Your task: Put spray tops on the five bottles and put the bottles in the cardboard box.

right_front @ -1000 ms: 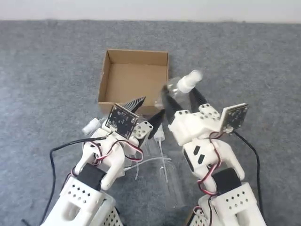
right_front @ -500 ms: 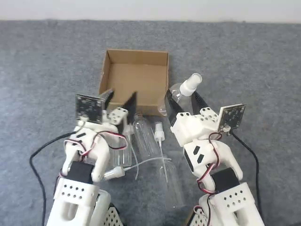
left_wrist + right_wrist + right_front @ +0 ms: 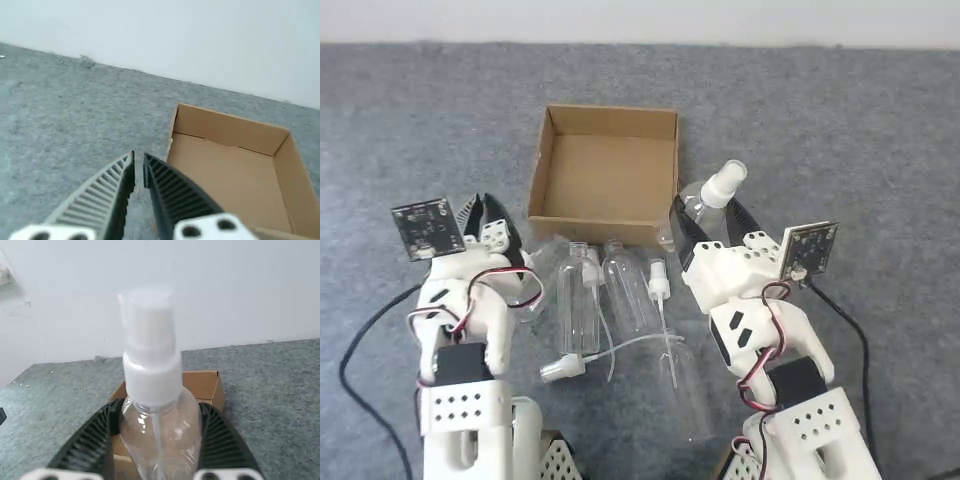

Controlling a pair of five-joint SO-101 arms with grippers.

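1. Nearest, between the arms: uncapped bottles (image 3: pixel 575 300) lie on the carpet (image 3: pixel 840 130), with a loose spray top (image 3: pixel 563 369) beside them.
2. Left gripper (image 3: pixel 138 157): fingers nearly pressed together, holding nothing, left of the cardboard box (image 3: pixel 605 175).
3. Right gripper (image 3: pixel 704 207): fingers pinch the capped bottle (image 3: pixel 712 188) by its body, just beside the box's near right corner. Its long axis tilts steeply, spray top up and away.
4. Advised: lift clear of the wall, centre over the box, then lower before releasing.

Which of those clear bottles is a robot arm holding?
The spray-topped bottle in the right gripper, beside the cardboard box; the other bottles lie on the carpet.
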